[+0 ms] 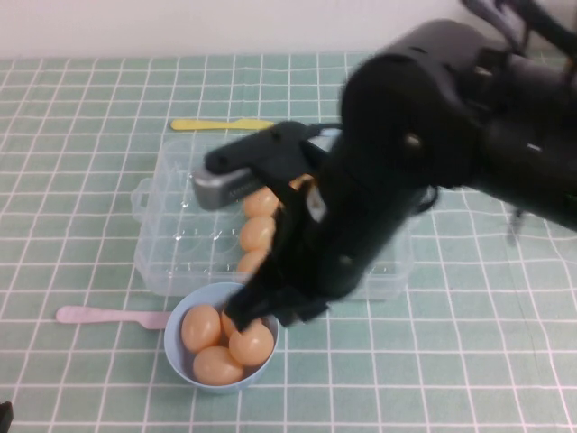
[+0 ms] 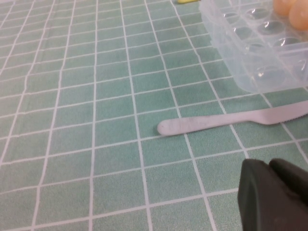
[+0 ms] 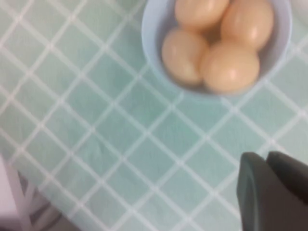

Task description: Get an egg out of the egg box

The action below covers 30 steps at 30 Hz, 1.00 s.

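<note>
- Nearest to me, the small light-blue bowl (image 1: 177, 347) sits at the near edge of the green checked tablecloth (image 1: 72, 180); four orange-tan eggs lie in it, touching one another.
- My right gripper (image 1: 261, 311) hangs high over the cloth just right of the bowl; I cannot tell whether its fingers are parted or closed.
- My left gripper (image 2: 274, 197) is low over bare cloth on my left; its fingers are closed.
- Left of the bowl, the pink plastic knife (image 1: 108, 316) lies flat, well apart from my left gripper.
- Behind the bowl stands the egg box (image 1: 167, 234), its near wall just beside the bowl; several eggs stand in its cups, partly hidden by my right arm (image 1: 424, 144).
- Farthest out, a yellow utensil (image 1: 221, 124) lies beyond the box.
</note>
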{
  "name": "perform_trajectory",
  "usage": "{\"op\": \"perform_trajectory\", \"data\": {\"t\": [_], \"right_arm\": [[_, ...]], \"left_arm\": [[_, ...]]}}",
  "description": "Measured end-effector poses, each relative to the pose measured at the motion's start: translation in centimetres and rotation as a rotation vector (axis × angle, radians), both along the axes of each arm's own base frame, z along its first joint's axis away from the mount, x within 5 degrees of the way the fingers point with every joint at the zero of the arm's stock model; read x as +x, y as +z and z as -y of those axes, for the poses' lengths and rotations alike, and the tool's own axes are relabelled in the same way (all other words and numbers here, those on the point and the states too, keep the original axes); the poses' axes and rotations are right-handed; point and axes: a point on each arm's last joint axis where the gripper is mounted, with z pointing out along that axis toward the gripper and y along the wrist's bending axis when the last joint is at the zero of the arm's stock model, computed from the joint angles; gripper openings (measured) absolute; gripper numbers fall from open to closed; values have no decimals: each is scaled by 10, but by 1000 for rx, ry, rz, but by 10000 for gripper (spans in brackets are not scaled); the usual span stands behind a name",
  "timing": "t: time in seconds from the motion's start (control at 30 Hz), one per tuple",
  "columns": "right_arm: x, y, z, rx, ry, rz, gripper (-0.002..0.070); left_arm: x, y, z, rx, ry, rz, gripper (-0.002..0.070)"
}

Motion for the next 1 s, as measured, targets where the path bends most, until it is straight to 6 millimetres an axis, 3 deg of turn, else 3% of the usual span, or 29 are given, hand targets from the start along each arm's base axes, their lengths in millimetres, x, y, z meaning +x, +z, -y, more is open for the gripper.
{"op": "perform_trajectory", "data": {"t": [0.33, 0.53, 0.67, 1.0], "right_arm": [[-64, 4, 86, 33, 1, 63, -15], [-92, -5, 121, 5, 59, 56, -15], [-106, -11, 133, -23, 76, -16, -15], [-107, -13, 134, -35, 82, -20, -16]], "left_arm": [[0, 0, 0, 0, 0, 0, 0], [0, 0, 0, 0, 0, 0, 0], [0, 0, 0, 0, 0, 0, 0], [0, 0, 0, 0, 0, 0, -1]]}}
